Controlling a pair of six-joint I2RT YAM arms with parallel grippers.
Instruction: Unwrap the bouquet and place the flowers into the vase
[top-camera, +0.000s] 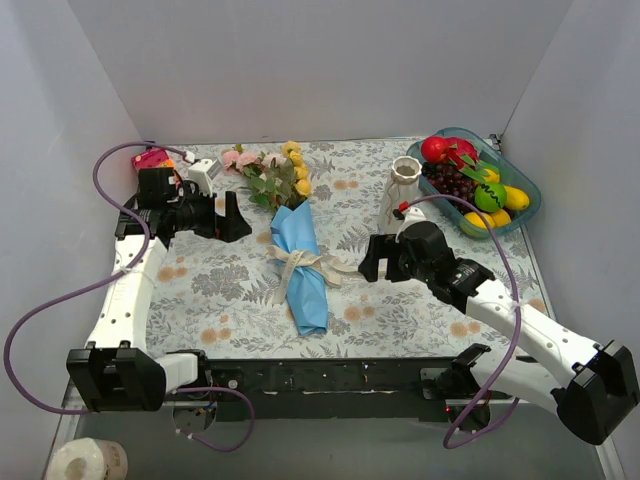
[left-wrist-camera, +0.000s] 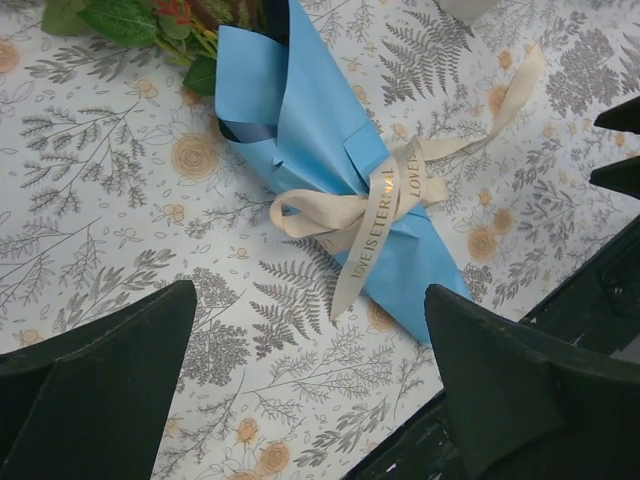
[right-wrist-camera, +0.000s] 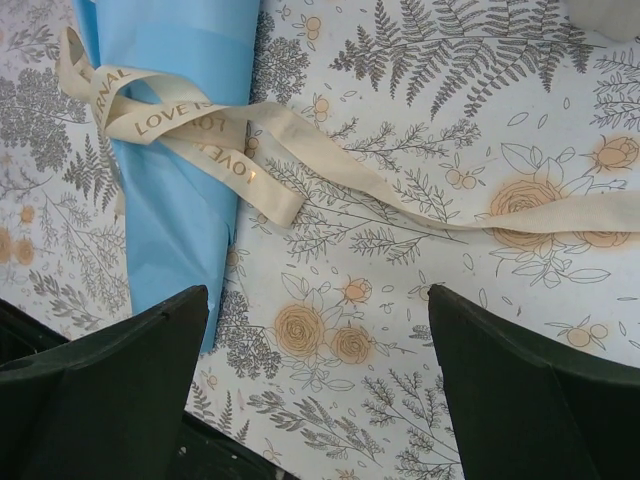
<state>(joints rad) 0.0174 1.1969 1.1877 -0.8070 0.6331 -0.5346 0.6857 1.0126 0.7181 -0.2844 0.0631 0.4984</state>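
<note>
Left end effector (top-camera: 238, 218) and right end effector (top-camera: 368, 258) gape empty above the floral tablecloth (top-camera: 200, 290), white walls (top-camera: 320, 60) around.

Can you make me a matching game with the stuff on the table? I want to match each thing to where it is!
Things:
1. bouquet
2. vase
3. fruit basket
4. ribbon

Places:
A. tied around the bouquet
B. lying flat in the middle of the table
C. in the far right corner
D. standing upright next to the fruit basket

Right pairs: 1-B, 2-D, 3-C, 4-A.
</note>
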